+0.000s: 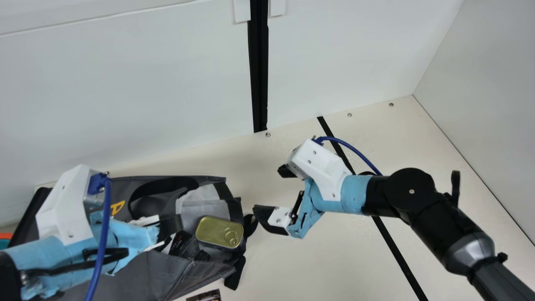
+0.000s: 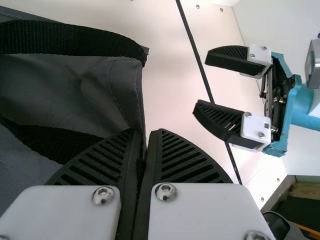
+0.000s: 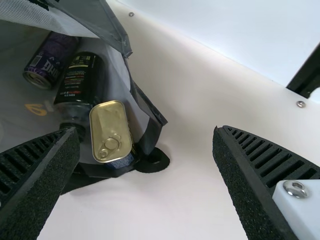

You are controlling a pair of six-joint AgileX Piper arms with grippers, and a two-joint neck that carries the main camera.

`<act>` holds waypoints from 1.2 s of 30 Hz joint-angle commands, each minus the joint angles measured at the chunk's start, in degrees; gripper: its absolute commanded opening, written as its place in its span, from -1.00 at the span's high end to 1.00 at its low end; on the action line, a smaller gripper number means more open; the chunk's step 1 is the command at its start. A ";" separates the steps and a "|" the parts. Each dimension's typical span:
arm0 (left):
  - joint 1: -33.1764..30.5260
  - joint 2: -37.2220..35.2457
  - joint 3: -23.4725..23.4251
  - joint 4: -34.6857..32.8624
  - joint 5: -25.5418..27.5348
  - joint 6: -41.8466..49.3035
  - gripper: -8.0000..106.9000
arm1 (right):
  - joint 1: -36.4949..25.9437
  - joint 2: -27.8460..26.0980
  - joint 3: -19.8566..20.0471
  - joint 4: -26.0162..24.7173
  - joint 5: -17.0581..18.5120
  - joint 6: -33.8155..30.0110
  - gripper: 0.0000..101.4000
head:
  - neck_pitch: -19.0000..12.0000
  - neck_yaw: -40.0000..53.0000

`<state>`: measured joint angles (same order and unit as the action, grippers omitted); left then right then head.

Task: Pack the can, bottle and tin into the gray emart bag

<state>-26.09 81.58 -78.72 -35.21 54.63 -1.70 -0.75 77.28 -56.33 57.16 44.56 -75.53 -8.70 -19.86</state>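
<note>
In the main view, a gray fabric emart bag (image 1: pixel 146 271) is seen lying on the cream table (image 1: pixel 342 259), its mouth turned towards the black two-fingered right gripper (image 1: pixel 267 190). A flat gold metal tin with a ring-pull (image 1: pixel 217 230) is held just within the mouth.

In the left wrist view, the bag's edge is pinched between the ribbed black fingers of the left gripper (image 2: pixel 146 132). The right gripper's fingers are spread wide, with nothing held.

In the right wrist view, the bag's interior is revealed: a purple cylindrical can (image 3: pixel 54 57) is laid beside a dark bottle (image 3: pixel 80 85), and the tin is set beside the bottle, nearest the opening.

The packing step is judged nearly finished. Next, the tin may need to be nudged deeper, lest it be tipped out when the edge is released.
</note>
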 commanded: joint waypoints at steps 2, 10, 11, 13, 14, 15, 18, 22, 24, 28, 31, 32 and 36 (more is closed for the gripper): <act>0.00 0.00 0.00 0.00 0.00 0.00 0.68 | -1.58 -0.48 -0.08 -0.33 0.69 -0.02 -0.79 | -1.30 -0.14; 0.00 0.00 0.00 0.00 0.00 0.00 0.68 | -5.92 -1.77 -0.79 -1.12 3.23 -0.13 -0.79 | -1.30 -0.14; 0.00 0.00 0.00 0.00 0.00 0.00 0.68 | -6.49 -1.91 -0.94 -1.22 3.59 -0.13 -0.79 | -1.30 -0.14; 0.00 0.00 0.00 0.00 0.00 0.00 0.68 | -7.61 -2.21 -1.21 -1.43 4.23 -0.15 -0.79 | -1.30 -0.14; 0.00 0.00 0.00 0.00 0.00 0.00 0.68 | -8.21 -2.34 -1.37 -1.55 4.58 -0.17 -0.79 | -1.30 -0.14; 0.00 0.00 0.00 0.00 0.00 0.00 0.68 | -8.82 -2.48 -1.56 -1.67 4.93 -0.15 -0.79 | -1.30 -0.14; 0.00 0.00 0.00 0.00 0.00 0.00 0.68 | -10.55 -2.94 -2.06 -2.09 5.91 -0.17 -0.79 | -1.30 -0.14; 0.00 0.00 0.00 0.00 0.00 0.00 0.68 | -12.65 -3.69 -2.67 -2.86 6.96 0.01 -0.79 | -1.30 -0.14; 0.00 0.00 0.00 0.00 0.00 0.00 0.68 | -13.64 -4.20 -2.91 -3.34 7.40 0.30 -0.79 | -1.30 -0.14; 0.00 0.00 0.00 0.00 0.00 0.00 0.68 | -15.11 -5.51 -3.14 -4.58 7.84 1.36 -0.79 | -1.30 -0.14; 0.00 0.00 0.00 0.00 0.00 0.00 0.68 | -15.81 -6.53 -3.13 -5.73 7.67 2.47 -0.79 | -1.30 -0.14; 0.00 0.00 0.00 0.00 0.00 0.00 0.68 | -15.98 -6.87 -3.12 -6.20 7.52 2.89 -0.79 | -1.30 -0.14; 0.00 0.00 0.00 0.00 0.00 0.00 0.68 | -16.29 -8.28 -2.93 -8.92 6.11 5.26 -0.79 | -1.30 -0.14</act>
<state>-26.09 81.58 -78.72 -35.21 54.63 -1.70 -17.05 69.15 -59.37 49.22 51.46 -70.93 -8.70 -19.95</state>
